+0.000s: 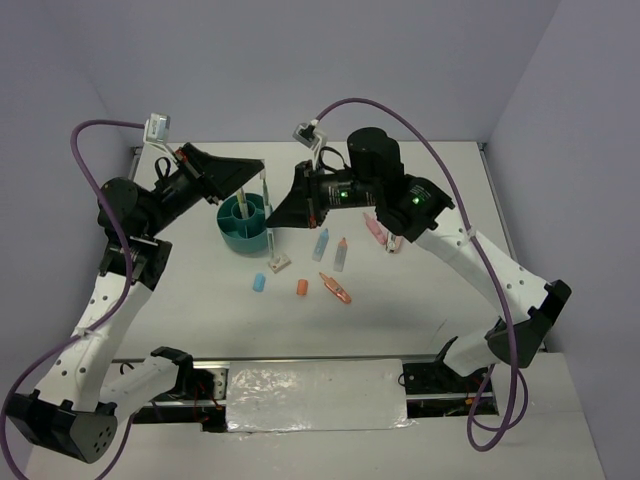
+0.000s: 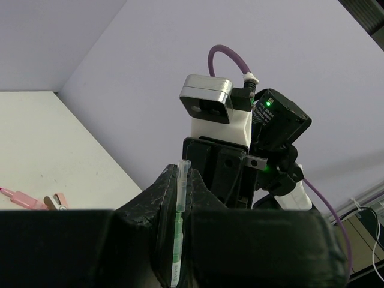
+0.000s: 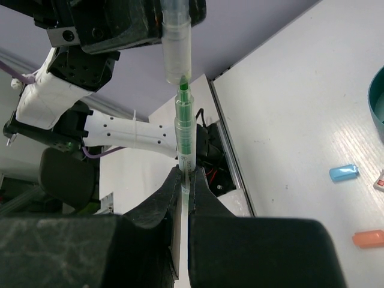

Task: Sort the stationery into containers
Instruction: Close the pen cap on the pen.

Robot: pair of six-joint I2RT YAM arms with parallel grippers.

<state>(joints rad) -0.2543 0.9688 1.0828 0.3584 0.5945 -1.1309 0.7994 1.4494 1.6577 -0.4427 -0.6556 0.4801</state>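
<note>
A green marker stands upright between the fingers of my right gripper, which is shut on its barrel. Its clear cap is pinched in my left gripper, also shut, and the marker's green tip sits just at the cap's mouth. Both grippers meet above the right rim of the teal organizer; the left gripper is above, the right gripper below. A thin white pen stands in the organizer. On the table lie a blue marker cap, orange marker cap and orange marker.
Right of the organizer lie a blue marker, a grey-orange marker, a pink marker and a whitish-tan piece. The right arm's purple cable arches over the back right. A shiny foil strip lines the near edge.
</note>
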